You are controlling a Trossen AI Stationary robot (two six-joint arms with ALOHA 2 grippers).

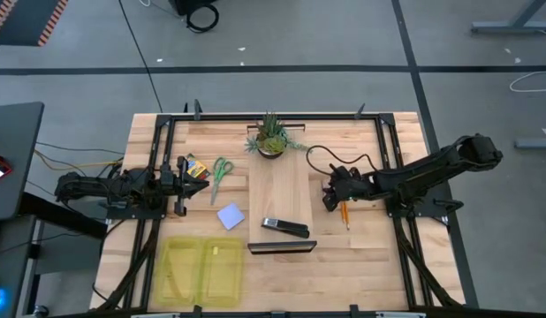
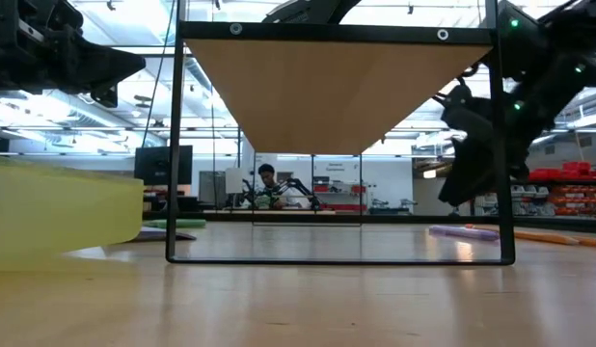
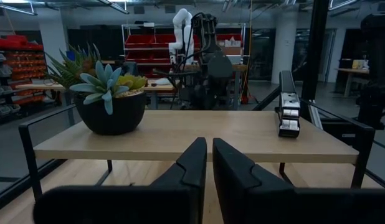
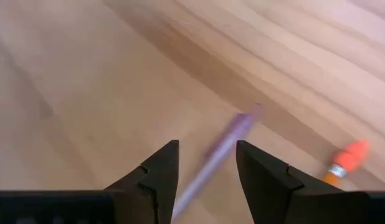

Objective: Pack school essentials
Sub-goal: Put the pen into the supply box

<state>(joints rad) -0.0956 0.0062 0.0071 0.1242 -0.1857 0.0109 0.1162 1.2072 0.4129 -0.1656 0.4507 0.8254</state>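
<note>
At the right side of the table, the right gripper hangs low with its fingers parted astride a thin purple pen lying flat on the wood, not yet clasping it; an orange pencil rests just beside. The pen looks light, stiff and smooth, likely to roll or slip, so a hold across the middle of its barrel seems the surest. At the left, the left gripper waits with fingers pressed together on nothing, near the crayon box, green-handled scissors and pale blue note pad. The yellow case sits open at the near left. On the raised wooden shelf at centre stand a potted plant and a black stapler.
</note>
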